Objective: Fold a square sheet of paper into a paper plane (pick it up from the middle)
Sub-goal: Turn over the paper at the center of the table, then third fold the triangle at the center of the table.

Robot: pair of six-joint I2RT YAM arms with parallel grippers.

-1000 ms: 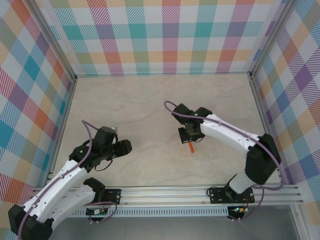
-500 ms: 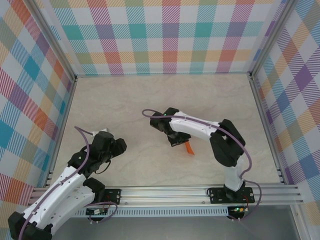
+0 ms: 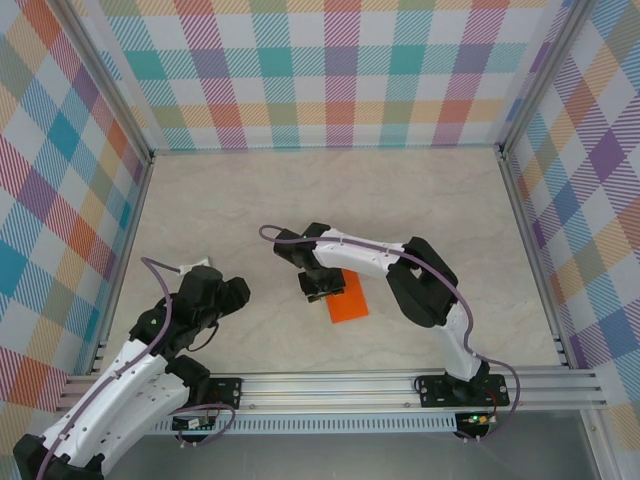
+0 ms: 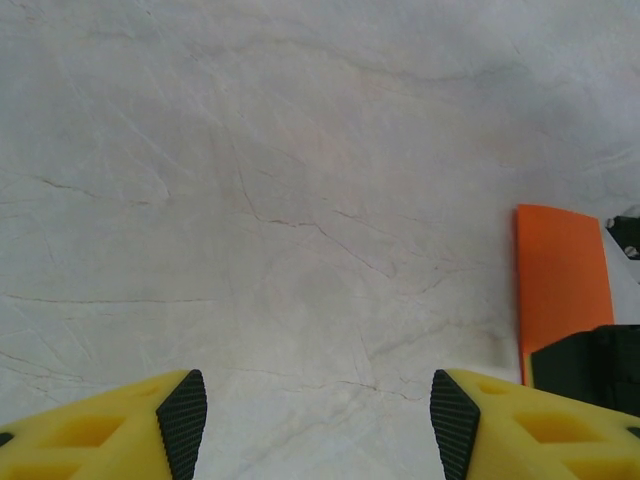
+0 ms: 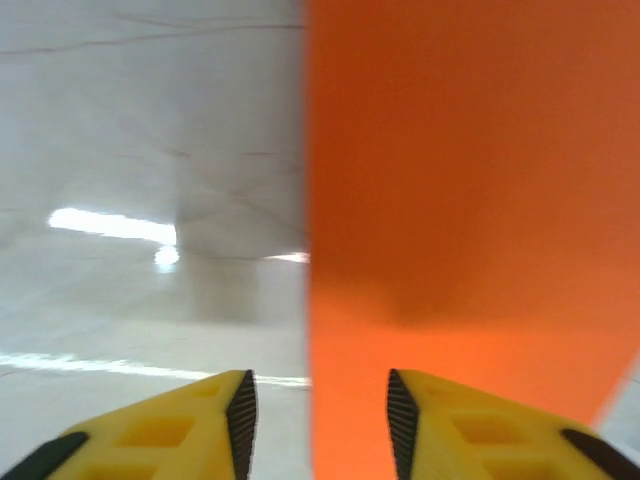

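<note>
The orange sheet of paper (image 3: pixel 350 298) lies flat on the table near the middle and shows as a rectangle, not a square. My right gripper (image 3: pixel 321 289) hangs low over its left edge, jaws open and gripping nothing. In the right wrist view the sheet (image 5: pixel 470 180) covers the right half; its straight left edge runs down into the gap of that gripper (image 5: pixel 318 405). My left gripper (image 3: pixel 238 291) stands open to the sheet's left, well apart from it. Its wrist view has bare table between the fingers of the gripper (image 4: pixel 318 418) and the sheet (image 4: pixel 560 285) at the right.
The pale marbled table (image 3: pixel 300 200) is fenced by checked walls (image 3: pixel 330 70) at the back and both sides. An aluminium rail (image 3: pixel 350 385) runs along the near edge. The black body of my right gripper (image 4: pixel 590 368) shows at the left wrist view's lower right.
My right arm swung left and down, and its jaws opened. The orange paper, held as a narrow strip before, now lies flat on the table. My left arm drew back slightly.
</note>
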